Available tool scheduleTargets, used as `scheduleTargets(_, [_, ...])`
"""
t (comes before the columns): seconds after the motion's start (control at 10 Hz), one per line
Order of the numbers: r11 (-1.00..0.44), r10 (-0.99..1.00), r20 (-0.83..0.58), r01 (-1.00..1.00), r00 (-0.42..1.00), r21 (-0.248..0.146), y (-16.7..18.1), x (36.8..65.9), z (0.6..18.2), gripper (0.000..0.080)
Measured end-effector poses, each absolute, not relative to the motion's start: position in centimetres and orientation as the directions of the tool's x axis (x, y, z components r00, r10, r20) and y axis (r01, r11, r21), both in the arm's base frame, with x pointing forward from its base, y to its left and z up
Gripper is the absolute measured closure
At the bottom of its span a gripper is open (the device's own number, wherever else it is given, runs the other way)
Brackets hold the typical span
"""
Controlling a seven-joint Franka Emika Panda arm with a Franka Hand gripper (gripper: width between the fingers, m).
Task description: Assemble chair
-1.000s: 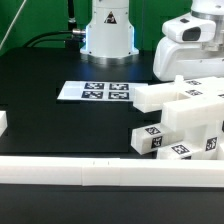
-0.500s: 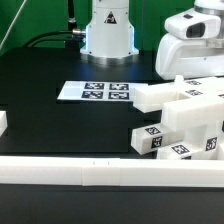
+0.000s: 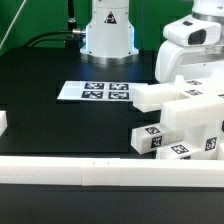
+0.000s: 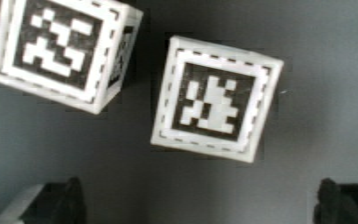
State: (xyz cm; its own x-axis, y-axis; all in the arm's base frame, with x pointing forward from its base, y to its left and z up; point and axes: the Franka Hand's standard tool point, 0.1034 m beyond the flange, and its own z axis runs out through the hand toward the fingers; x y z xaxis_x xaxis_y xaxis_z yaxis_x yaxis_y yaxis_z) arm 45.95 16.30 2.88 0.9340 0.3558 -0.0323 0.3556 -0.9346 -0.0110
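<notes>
White blocky chair parts lie in a heap at the exterior view's right: a flat slab [image 3: 158, 95], a short tagged post [image 3: 150, 138] and a larger tagged block [image 3: 195, 125] behind it. My gripper [image 3: 175, 72] hangs just above the far side of this heap. In the wrist view two white tagged parts [image 4: 60, 50] [image 4: 211, 95] lie below on the dark table. My gripper [image 4: 202, 205] is open; its dark fingertips [image 4: 51, 202] stand wide apart with nothing between them and touch no part.
The marker board [image 3: 93, 91] lies flat at mid-table. A long white rail [image 3: 100, 172] runs along the front edge. A small white piece [image 3: 3, 122] sits at the exterior view's left edge. The robot base [image 3: 108, 30] stands at the back.
The gripper has barely moved over the heap. Its jaws stay wide. The parts have not moved.
</notes>
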Motion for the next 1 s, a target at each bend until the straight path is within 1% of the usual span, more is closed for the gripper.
scheduleTargets(0.6, [-0.933, 0.360, -0.039, 0.359, 0.932, -0.013, 16.4, 45.4, 2.7, 0.0151])
scheduleTargets(1.0, [-0.934, 0.356, -0.050, 0.356, 0.933, -0.013, 16.6, 44.4, 2.6, 0.0151])
